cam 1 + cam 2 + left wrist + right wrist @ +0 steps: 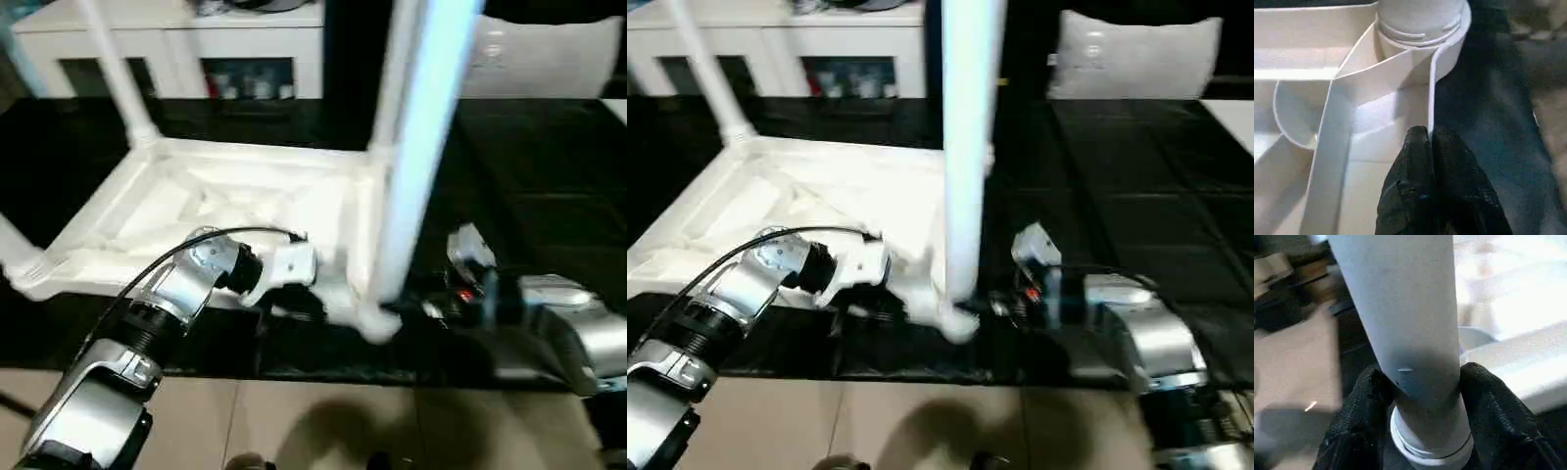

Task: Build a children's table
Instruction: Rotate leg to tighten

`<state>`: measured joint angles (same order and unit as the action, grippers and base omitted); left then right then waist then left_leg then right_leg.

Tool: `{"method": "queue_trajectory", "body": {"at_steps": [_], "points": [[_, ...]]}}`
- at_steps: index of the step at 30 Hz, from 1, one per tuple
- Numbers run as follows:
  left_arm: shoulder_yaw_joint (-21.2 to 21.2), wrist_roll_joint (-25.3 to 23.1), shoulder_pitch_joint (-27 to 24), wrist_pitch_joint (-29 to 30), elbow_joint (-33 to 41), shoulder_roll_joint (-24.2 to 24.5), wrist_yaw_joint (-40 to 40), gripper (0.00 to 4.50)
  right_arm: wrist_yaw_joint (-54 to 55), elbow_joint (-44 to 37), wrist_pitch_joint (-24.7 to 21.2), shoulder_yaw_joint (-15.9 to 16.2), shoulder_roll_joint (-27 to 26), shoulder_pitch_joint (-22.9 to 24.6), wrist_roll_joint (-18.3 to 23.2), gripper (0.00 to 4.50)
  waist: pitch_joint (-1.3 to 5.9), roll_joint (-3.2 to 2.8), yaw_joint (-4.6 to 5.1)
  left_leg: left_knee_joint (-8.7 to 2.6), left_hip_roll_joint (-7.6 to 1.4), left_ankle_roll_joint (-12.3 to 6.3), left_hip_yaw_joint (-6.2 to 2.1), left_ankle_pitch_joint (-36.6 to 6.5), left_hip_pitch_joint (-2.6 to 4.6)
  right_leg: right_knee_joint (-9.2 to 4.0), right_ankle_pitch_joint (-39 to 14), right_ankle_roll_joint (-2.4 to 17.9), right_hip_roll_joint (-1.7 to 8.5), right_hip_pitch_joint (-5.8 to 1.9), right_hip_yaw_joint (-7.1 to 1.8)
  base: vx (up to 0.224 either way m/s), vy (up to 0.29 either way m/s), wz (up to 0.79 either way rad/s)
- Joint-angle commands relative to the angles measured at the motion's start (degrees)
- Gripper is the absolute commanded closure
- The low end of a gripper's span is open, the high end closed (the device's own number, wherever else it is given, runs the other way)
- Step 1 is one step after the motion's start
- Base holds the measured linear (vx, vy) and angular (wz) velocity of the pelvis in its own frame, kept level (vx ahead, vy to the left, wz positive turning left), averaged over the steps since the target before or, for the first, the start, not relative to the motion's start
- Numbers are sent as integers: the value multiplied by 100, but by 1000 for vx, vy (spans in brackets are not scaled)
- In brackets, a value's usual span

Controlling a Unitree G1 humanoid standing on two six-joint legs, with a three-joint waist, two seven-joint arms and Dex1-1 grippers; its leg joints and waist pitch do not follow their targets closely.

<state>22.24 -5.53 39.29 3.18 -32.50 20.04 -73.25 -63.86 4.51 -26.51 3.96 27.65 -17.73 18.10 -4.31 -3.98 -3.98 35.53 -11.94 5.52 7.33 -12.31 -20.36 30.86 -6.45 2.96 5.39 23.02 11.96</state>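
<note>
Nearest item: left tool (1430,147), black fingers pinching the thin rim wall of the children's table (225,211) just beside its corner socket (1420,44).

Right tool (1422,396): black fingers clasped on either side of the near leg (970,147), low on the shaft, just above its ringed collar.

Children's table: upside down on the black desk (1136,196), ribbed underside up, lying at the left, beyond the left forearm. Near leg stands upright in the near corner socket; another leg (118,78) stands at the far left corner.

Step in hand, as judged: shifting the table on the desk with both tools. To do it well:
- keep the leg upright, moving both tools together;
- hold low near the collar, so the long shaft does not lever sideways;
- hold the rim with the left tool so the top slides evenly on the desk;
- check that the collar sits flush on the socket all round; the views are blurred, so full seating is probably not confirmable here.

Behind: white cabinet (167,49).

Brands, labels, writing: none legible.
</note>
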Motion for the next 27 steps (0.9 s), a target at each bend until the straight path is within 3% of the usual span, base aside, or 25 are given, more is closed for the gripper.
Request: {"method": "queue_trajectory", "body": {"at_steps": [1,2,4,5,6,7,8,9,10,11,12,14,15,16,19,20,22,23,24,27], "points": [[-183,115,47,338,446,-320,552,450,441,-240,-162,155,-314,-17,8,260,403,104,117,-371,-33,-372,63,-1281,20,-649,-3358,-486,287,-405,-114,0,0,0],[-226,87,50,564,506,-424,762,450,803,-215,-213,115,-500,-40,-75,260,399,88,160,-373,-34,-385,57,-1332,33,-676,-3362,-504,288,-399,-102,0,0,0],[-303,9,96,1007,566,-632,1235,450,1565,-146,-278,58,-876,-104,-295,260,402,57,326,-419,-129,-406,-27,-1497,-26,-637,-3118,-474,305,-481,-87,0,0,0],[-340,-29,128,1173,560,-725,1443,450,1894,-94,-280,43,-1039,-142,-410,261,376,59,409,-426,-140,-357,-40,-1606,-46,-636,-3192,-485,292,-470,-81,0,0,0],[-373,-62,155,1313,555,-811,1628,450,2204,-40,-266,35,-1201,-180,-503,261,373,57,465,-405,-118,-334,-33,-1702,-5,-682,-3304,-503,301,-452,-58,0,0,0],[-424,-90,185,1426,529,-915,1842,450,2566,60,-260,-12,-1391,-241,-607,261,389,61,554,-388,-82,-340,-39,-1688,-5,-694,-3324,-492,336,-481,-46,0,0,0],[-497,-126,224,1584,499,-1062,2145,450,3087,204,-257,-85,-1666,-328,-749,262,391,35,634,-397,-93,-345,-55,-1631,-54,-661,-3211,-425,348,-496,-55,0,0,0],[-546,-161,254,1677,480,-1181,2380,450,3538,379,-260,-178,-1911,-432,-834,262,419,24,694,-397,-93,-353,-73,-1591,-43,-652,-3098,-381,361,-503,-64,0,0,0],[-573,-183,271,1726,469,-1249,2517,450,3809,492,-263,-239,-2059,-500,-879,263,419,24,694,-397,-93,-353,-73,-1591,-43,-652,-3098,-381,361,-503,-64,0,0,0],[-629,-224,298,1828,482,-1424,2834,450,4421,820,-154,-408,-2377,-704,-963,263,417,4,798,-386,-56,-367,-71,-1533,-72,-643,-3053,-301,377,-500,-64,0,0,0],[-639,-224,298,1860,499,-1464,2891,450,4550,895,-139,-457,-2450,-756,-969,263,426,0,830,-384,-56,-381,-73,-1515,-58,-647,-3011,-261,391,-488,-68,0,0,0],[-655,-213,288,1925,576,-1592,3048,450,4859,1167,46,-617,-2658,-965,-949,263,469,10,873,-381,-50,-531,-84,-1105,-132,-554,-2492,-56,412,-519,-143,0,0,0],[-659,-216,285,1936,591,-1616,3080,450,4907,1219,98,-647,-2696,-1006,-952,263,499,14,872,-370,-42,-614,-84,-834,-165,-495,-2200,77,416,-535,-173,0,0,0],[-657,-217,284,1938,596,-1617,3080,450,4903,1226,118,-649,-2698,-1011,-953,228,499,14,872,-370,-42,-614,-84,-834,-165,-495,-2200,77,416,-535,-173,0,0,0],[-596,-259,250,1899,662,-1556,3008,450,4822,1225,404,-745,-2670,-1019,-923,190,604,27,818,-300,-56,-976,-102,194,-245,-225,-920,470,415,-564,-272,0,0,0],[-574,-285,230,1864,674,-1497,2977,450,4700,1157,460,-740,-2598,-968,-929,183,621,50,751,-272,-48,-1133,-90,551,-235,-148,-489,622,400,-519,-297,0,0,0],[-547,-304,205,1815,685,-1420,2935,450,4493,1058,548,-712,-2497,-892,-924,165,625,62,702,-246,-35,-1278,-80,720,-258,-81,-271,713,393,-522,-309,0,0,0],[-536,-302,160,1763,683,-1317,2893,450,4246,904,627,-701,-2346,-771,-875,157,588,40,599,-245,-47,-1378,-52,653,-241,-93,-405,715,394,-487,-312,0,0,0],[-535,-300,155,1760,683,-1306,2890,450,4223,889,637,-701,-2330,-759,-868,148,580,46,566,-252,-53,-1374,-37,564,-222,-117,-533,680,388,-481,-315,0,0,0],[-476,-274,83,1418,619,-1086,2615,450,3534,636,757,-641,-1899,-508,-684,120,539,44,443,-282,-63,-1158,0,81,-192,-203,-1305,485,387,-469,-315,0,0,0]]}}
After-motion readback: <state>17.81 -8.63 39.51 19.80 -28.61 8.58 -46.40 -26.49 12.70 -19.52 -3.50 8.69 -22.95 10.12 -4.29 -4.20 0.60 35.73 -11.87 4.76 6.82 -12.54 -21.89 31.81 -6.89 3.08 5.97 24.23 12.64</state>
